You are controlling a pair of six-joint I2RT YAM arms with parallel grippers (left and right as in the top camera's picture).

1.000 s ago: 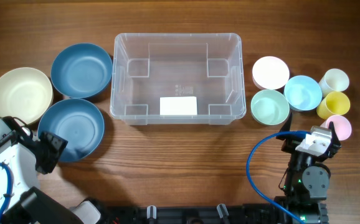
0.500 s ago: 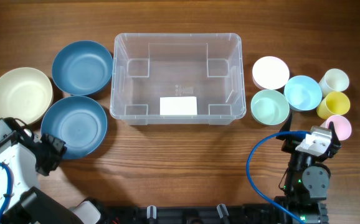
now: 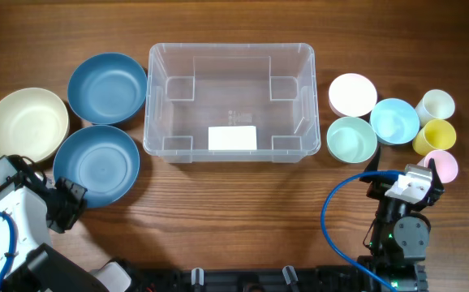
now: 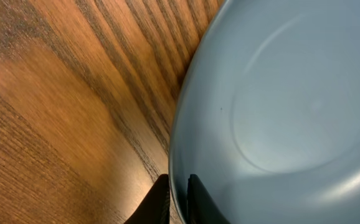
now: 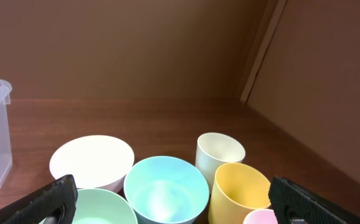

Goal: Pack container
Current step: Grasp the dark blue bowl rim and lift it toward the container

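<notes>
Left gripper (image 4: 177, 196) has drawn its jaws in over the last second, and they now pinch the rim of the near blue bowl (image 3: 96, 165) at the table's (image 3: 234, 207) 8 o'clock.

One finger sits inside the bowl's wall and the other just outside it, with only the rim between them. The container (image 3: 230, 89) stands upright at the middle of the table toward 12 o'clock, a white label (image 3: 232, 138) on its floor, well apart from both arms. A second blue bowl (image 3: 107, 89) and a cream bowl (image 3: 26, 124) lie at 10 and 9 o'clock. The right gripper (image 5: 174, 190) hangs at 4 o'clock with its jaws spread wide, holding nothing and facing the small bowls (image 3: 351, 139) and cups (image 3: 435, 136) grouped at 3 o'clock.
</notes>
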